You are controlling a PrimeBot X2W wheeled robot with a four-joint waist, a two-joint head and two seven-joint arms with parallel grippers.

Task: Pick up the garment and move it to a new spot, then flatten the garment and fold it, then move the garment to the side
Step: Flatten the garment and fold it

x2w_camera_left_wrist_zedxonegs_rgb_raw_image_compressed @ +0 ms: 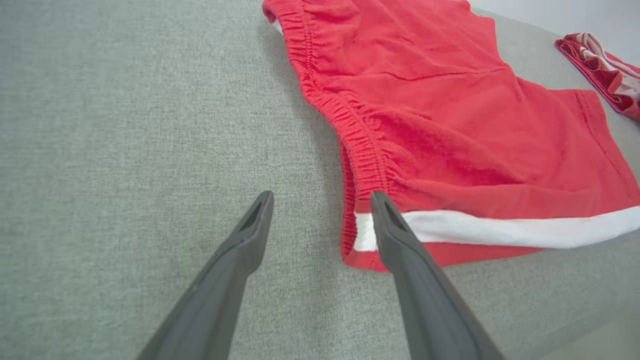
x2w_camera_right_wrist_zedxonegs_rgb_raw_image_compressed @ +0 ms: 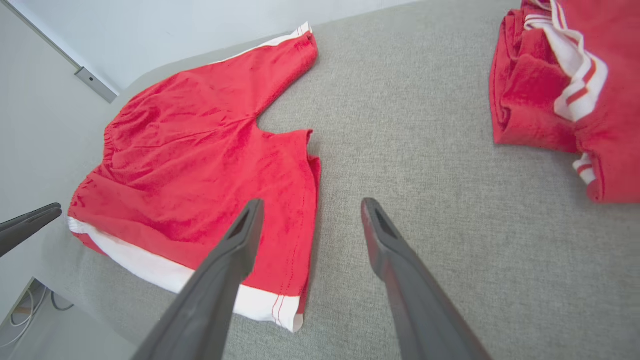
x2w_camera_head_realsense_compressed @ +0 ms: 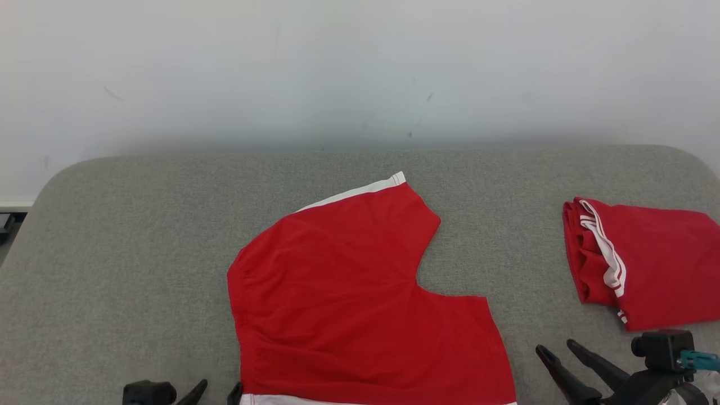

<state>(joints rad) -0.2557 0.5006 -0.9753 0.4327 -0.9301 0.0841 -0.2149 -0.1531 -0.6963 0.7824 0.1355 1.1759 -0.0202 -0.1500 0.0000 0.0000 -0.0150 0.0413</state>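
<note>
left gripper [x2w_camera_left_wrist_zedxonegs_rgb_raw_image_compressed: 321, 199]: nearest, 7 o'clock at the head view's bottom edge; jaws spread wide, pinching nothing; in the left wrist view one finger crosses the garment corner, contact cannot be told
waistband [x2w_camera_left_wrist_zedxonegs_rgb_raw_image_compressed: 350, 125]: gathered elastic on the garment's 9 o'clock side, just beside left gripper
garment [x2w_camera_head_realsense_compressed: 349, 298]: red shorts lying flat on the table, from centre down to 6 o'clock of the head view; no gripper holds it
white band [x2w_camera_left_wrist_zedxonegs_rgb_raw_image_compressed: 500, 230]: runs along the garment's 6 o'clock edge; another strip edges the far leg at 12 o'clock
far leg [x2w_camera_head_realsense_compressed: 388, 214]: points to 1 o'clock
near leg [x2w_camera_head_realsense_compressed: 461, 337]: points to 5 o'clock; the notch between the legs opens toward 3 o'clock
table [x2w_camera_head_realsense_compressed: 140, 225]: grey woven cover, rounded far corners
right gripper [x2w_camera_head_realsense_compressed: 554, 345]: 5 o'clock of the head view; jaws spread, empty; near the near leg's hem, apart from it
folded red piece [x2w_camera_head_realsense_compressed: 664, 264]: second red-and-white cloth, bunched fold, at 3 o'clock, well apart from the garment, near right gripper
wall [x2w_camera_head_realsense_compressed: 337, 67]: pale, behind the table at 12 o'clock
</note>
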